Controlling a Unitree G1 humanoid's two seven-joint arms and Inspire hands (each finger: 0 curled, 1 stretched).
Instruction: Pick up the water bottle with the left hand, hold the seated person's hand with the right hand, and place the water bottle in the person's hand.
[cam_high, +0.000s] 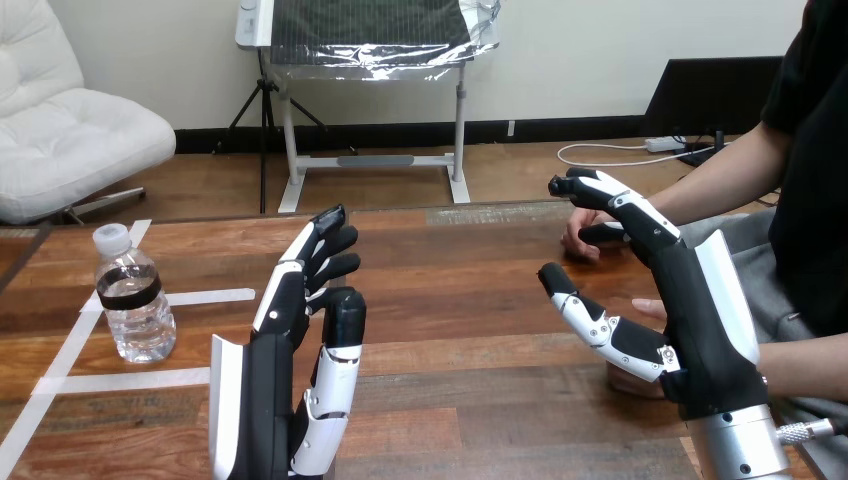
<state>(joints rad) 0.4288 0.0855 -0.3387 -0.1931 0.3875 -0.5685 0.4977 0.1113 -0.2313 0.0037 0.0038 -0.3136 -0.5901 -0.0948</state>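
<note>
Bottle upright at the frame's left, untouched.
The clear ribbed plastic bottle, white-capped, dark-banded, stands with its long axis vertical on the wooden counter, left of the left hand, the nearer one, raised with fingers straight and empty. The right hand, fingers partly curled, hovers at right beside the person's hand.

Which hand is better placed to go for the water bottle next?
Left. The left hand is open and nearer the upright water bottle; the right hand is far across, beside the person's hands.
</note>
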